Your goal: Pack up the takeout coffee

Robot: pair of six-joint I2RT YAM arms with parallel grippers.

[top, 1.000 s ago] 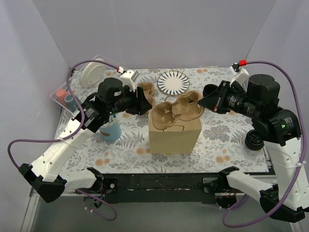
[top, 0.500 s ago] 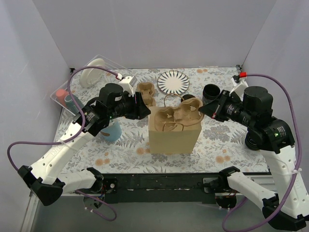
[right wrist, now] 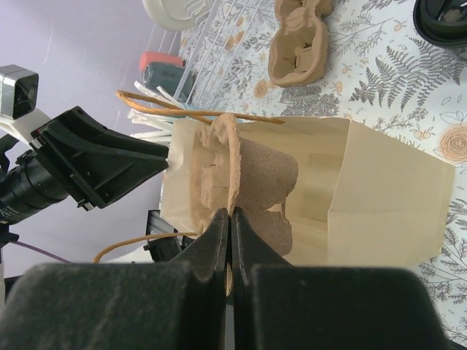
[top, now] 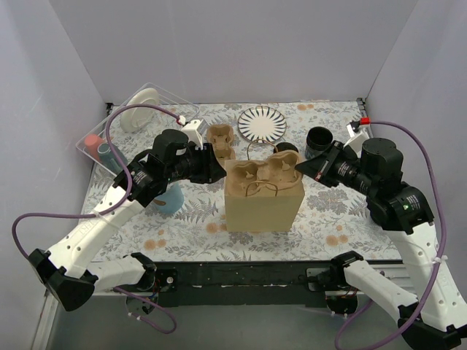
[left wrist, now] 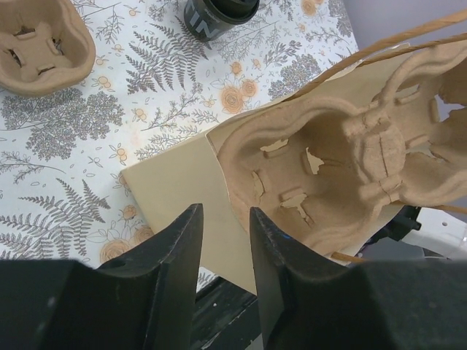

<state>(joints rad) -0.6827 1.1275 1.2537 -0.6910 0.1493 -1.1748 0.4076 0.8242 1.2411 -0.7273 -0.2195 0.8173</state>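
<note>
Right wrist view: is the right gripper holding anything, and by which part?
Yes. The right gripper is shut on the cardboard cup carrier, pinching its thin rim edge-on; the carrier sits in the mouth of the paper bag.

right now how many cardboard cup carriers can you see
2. One carrier sits in the mouth of the paper bag, pinched by the right claw. The second carrier lies on the table beside the plate. The bag could hide more.

Carrier [left wrist: 328, 160] in bag [left wrist: 175, 182], dark cup [left wrist: 215, 13] beyond
</note>
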